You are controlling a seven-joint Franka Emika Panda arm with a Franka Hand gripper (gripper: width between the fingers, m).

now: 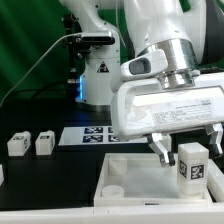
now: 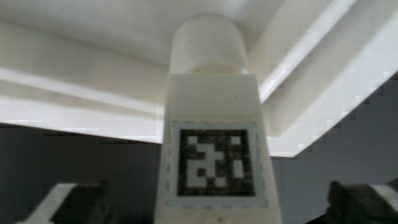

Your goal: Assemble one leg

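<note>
A leg point(image 1: 191, 166), a small white block with a black-and-white tag on its face, stands upright at the near corner of the large white tray point(image 1: 128, 172), on the exterior view's right. My gripper point(image 1: 187, 152) hangs just above it with one finger on each side. In the wrist view the leg point(image 2: 214, 110) runs down the middle, with its round end at the tray point(image 2: 89, 90). A dark gap shows between the leg and each finger, so the gripper point(image 2: 222, 208) is open and holds nothing.
Two more tagged white legs point(image 1: 17, 144) point(image 1: 44, 143) lie on the black table at the exterior view's left. The marker board point(image 1: 88, 135) lies behind the tray. The arm's white base point(image 1: 98, 70) and a cable rise at the back.
</note>
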